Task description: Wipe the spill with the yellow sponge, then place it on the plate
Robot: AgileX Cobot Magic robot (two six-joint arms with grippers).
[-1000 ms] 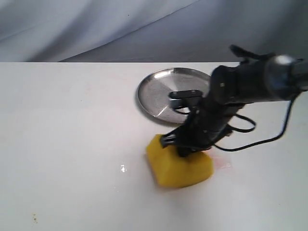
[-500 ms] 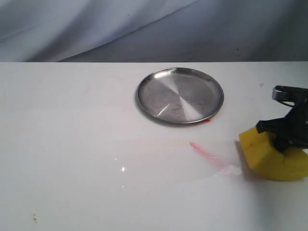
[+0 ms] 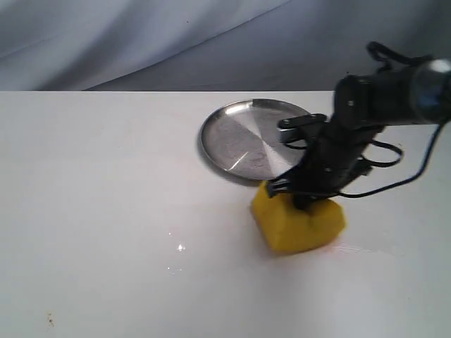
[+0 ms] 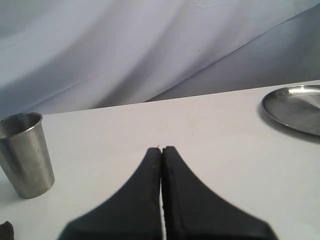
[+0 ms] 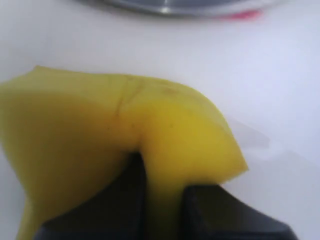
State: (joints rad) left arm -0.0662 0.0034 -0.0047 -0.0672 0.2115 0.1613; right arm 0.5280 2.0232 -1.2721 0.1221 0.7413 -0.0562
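The yellow sponge rests on the white table just in front of the steel plate, pressed down and squeezed by my right gripper, which is shut on it. In the right wrist view the sponge bulges between the two black fingers, with the plate's rim beyond it. A small tan speck shows at the lower left of the exterior view. My left gripper is shut on nothing, hovering over bare table, and is outside the exterior view.
A steel cup stands near the left gripper. A faint wet pinkish trace lies right of the sponge. A red smear sits by the plate's rim. The right arm's cable loops above the table.
The right gripper swept the sponge from the middle to the far right, baring a pink-red streak, then back left to sit in front of the plate. The streak now shows only faintly.
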